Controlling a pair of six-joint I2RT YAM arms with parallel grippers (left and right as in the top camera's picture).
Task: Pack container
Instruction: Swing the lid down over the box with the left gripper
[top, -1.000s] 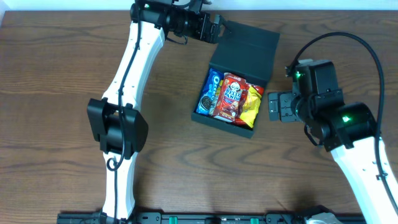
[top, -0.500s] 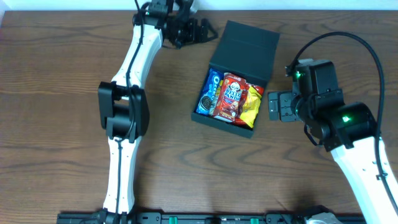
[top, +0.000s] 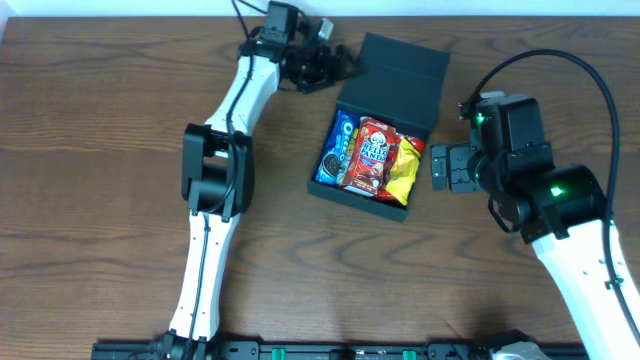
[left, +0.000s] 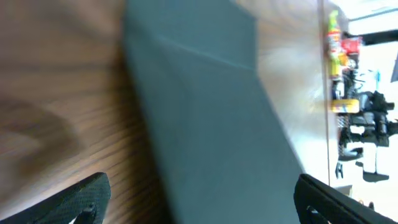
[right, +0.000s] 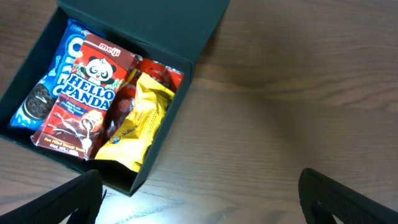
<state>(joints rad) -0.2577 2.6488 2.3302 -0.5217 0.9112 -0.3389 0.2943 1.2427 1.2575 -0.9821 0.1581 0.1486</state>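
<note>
Overhead: where's the container? ~ana

On the wooden worktop, right of centre. Lid flap is thrown back on the far side, so the tray is open. ~raj

Contents? ~ana

Several packets, some partly under others. The blue Oreo pack is against the container's left wall. The red Hello Panda pack is in the middle, lying over the Oreo's edge. The yellow pack is by the right wall. ~raj

Left jaws? ~ana

Just off the container's far-left corner, at the lid edge. Spread wide, nothing in them. Left wrist view is blurred: the dark lid panel fills the space between the two fingertips. Can't tell if anything touches. ~raj

Right jaws? ~ana

Just beside the container's right wall, apart from it, about level with the yellow pack. Also spread wide and empty. Right wrist view looks down on the container with three packs readable: Oreo, Hello Panda, yellow. Both fingertips sit over bare worktop on the container's right side. ~raj
</note>
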